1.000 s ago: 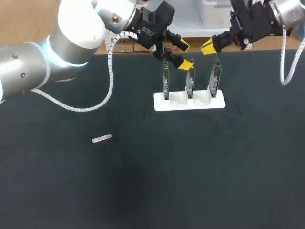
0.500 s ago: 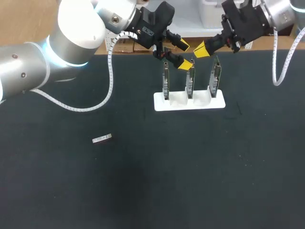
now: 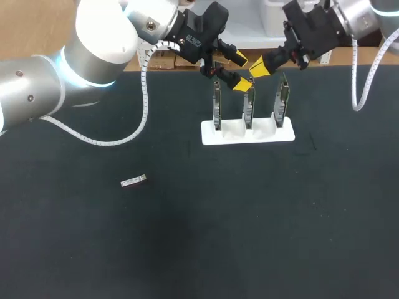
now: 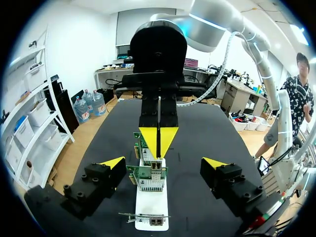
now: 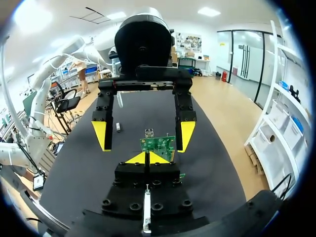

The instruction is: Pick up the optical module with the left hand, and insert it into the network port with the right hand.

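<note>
Left gripper (image 4: 163,163): released, fingers spread wide and holding nothing. It hangs over the stand's end by the table's far edge.

- Between its fingers, touching neither: a white stand (image 4: 150,201) with three green cards (image 4: 147,178) upright in a row, one behind the other.
- Nearest card sits under the gripper and shows edge-on. The middle card is between the tips. The far card is just ahead.

Right gripper (image 4: 158,143): clenched, yellow tips pressed together, nothing seen between them.

- Seen from the left wrist, it faces the left gripper from the far end of the row, tips pointing down at the middle card's top edge. Cannot tell if they touch it.
- From the right wrist, that card stands just ahead of the closed tips, with the left gripper's open fingers straddling the row beyond.

Module (image 3: 133,181): lies flat on the black table (image 3: 280,218), alone and well apart from both grippers and the stand, out on the left arm's side. In the right wrist view it shows as a small pale piece on the table just beyond one left-gripper finger.
</note>
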You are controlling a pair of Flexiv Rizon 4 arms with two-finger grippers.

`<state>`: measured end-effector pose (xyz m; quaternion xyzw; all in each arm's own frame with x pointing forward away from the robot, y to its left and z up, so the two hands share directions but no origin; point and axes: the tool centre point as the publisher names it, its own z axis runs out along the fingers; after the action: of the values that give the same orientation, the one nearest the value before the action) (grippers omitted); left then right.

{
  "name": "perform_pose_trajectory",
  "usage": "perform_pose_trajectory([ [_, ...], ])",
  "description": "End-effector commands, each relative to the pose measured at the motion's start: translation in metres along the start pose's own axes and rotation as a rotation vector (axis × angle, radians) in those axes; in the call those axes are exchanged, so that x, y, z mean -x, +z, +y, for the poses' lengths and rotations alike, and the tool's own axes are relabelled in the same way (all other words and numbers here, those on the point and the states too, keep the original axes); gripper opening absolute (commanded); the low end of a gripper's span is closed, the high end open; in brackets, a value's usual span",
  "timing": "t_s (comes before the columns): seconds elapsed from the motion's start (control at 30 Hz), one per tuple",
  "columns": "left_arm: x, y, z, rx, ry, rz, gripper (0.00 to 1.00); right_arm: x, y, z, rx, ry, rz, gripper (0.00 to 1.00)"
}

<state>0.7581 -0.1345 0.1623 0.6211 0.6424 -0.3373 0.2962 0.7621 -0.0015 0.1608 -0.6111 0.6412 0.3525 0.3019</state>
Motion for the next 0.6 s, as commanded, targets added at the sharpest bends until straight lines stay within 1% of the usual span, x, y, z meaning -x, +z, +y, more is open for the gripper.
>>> perform_pose_trajectory([
  [0.03, -0.0002, 0.0, -0.0006, 0.002, 0.001, -0.001, 1.0, 0.001, 0.0024, -0.0017, 0.001, 0.002, 0.003, 0.0],
  [0.6, -0.0002, 0.0, -0.0006, 0.002, 0.001, -0.001, 1.0, -0.0041, 0.0081, -0.0038, 0.001, 0.005, 0.023, 0.0],
])
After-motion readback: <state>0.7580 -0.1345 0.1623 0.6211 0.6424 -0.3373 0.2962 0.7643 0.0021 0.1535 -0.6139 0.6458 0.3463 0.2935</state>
